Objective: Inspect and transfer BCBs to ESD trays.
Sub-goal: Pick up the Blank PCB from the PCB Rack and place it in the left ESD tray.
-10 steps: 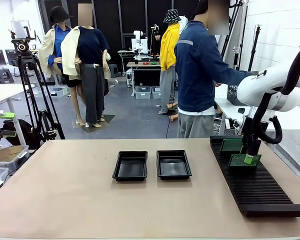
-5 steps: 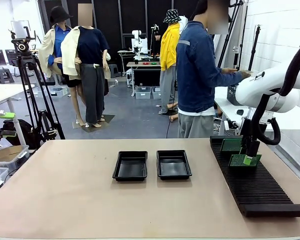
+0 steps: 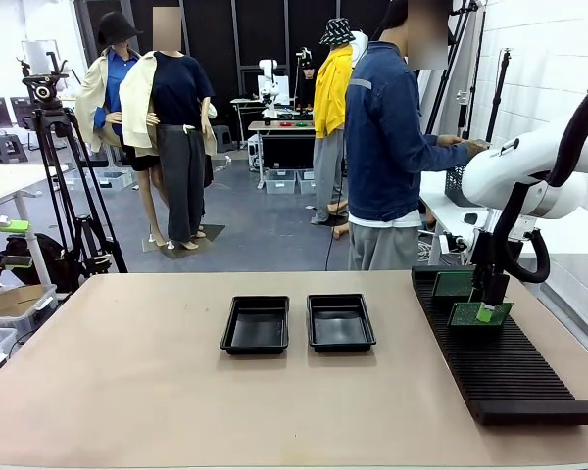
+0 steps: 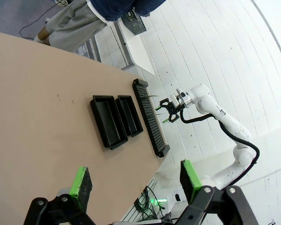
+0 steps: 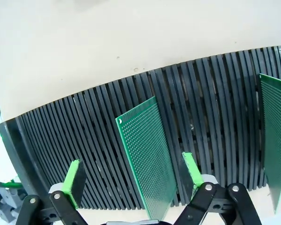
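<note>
over the rack (image 5: 215,93) | right claw (image 5: 133,176) apart, straddling an upright bcb (image 5: 147,154) | left claw (image 4: 133,180) apart, empty

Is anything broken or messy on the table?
No, nothing stands out. Two green boards stand neatly in the black slotted rack, and the two black trays sit side by side, empty.

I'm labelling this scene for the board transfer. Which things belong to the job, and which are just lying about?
Job:
- two green boards, standing in the slotted rack
- two black trays
- right gripper, fingers open either side of one board

Lying about:
- camera tripod
- mesh basket
</note>
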